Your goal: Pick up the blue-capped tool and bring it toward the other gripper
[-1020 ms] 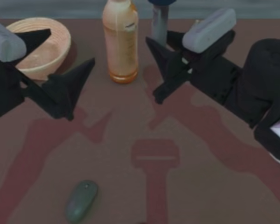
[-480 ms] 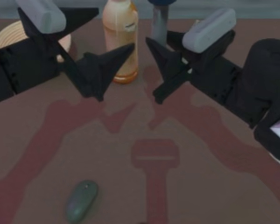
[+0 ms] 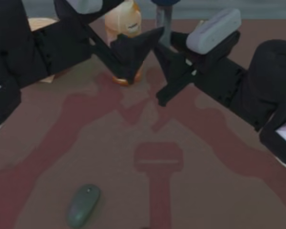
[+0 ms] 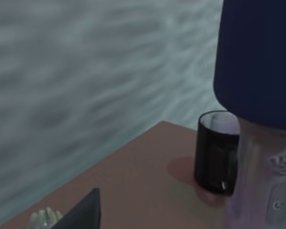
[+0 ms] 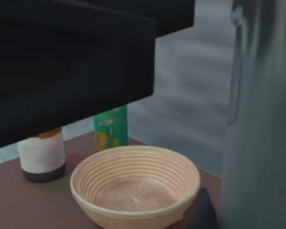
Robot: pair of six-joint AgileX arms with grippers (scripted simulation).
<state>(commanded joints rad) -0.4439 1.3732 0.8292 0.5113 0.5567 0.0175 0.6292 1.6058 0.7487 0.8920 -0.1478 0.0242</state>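
From the left of the top view, my left arm reaches across over the pale woven bowl (image 3: 38, 23) at the far left, and my left gripper (image 3: 133, 45) hangs with its two pointed fingers spread and nothing between them, its lower finger crossing in front of the orange bottle (image 3: 126, 21). Just right of the bottle the blue-capped tool (image 3: 163, 19) stands upright, grey handle down and navy cap at the top edge of the picture; in the left wrist view that cap (image 4: 257, 57) fills the near side, with a small black cup (image 4: 217, 152) beyond it on the table. My right gripper (image 3: 174, 59) sits at the handle, one black finger on each side of it as far as I can judge, so I read it as clamped on the tool, though the contact itself is hidden. The handle looks like smooth, see-through plastic, light and slim, so it may slip or swing under the heavier-looking cap; I would hold it on the bare cylinder below the cap, squarely across, never on the rounded cap. Nearer me, a grey-green mouse (image 3: 83, 205) lies well apart from both grippers. The left fingers are close to the bottle, so it could be knocked over.
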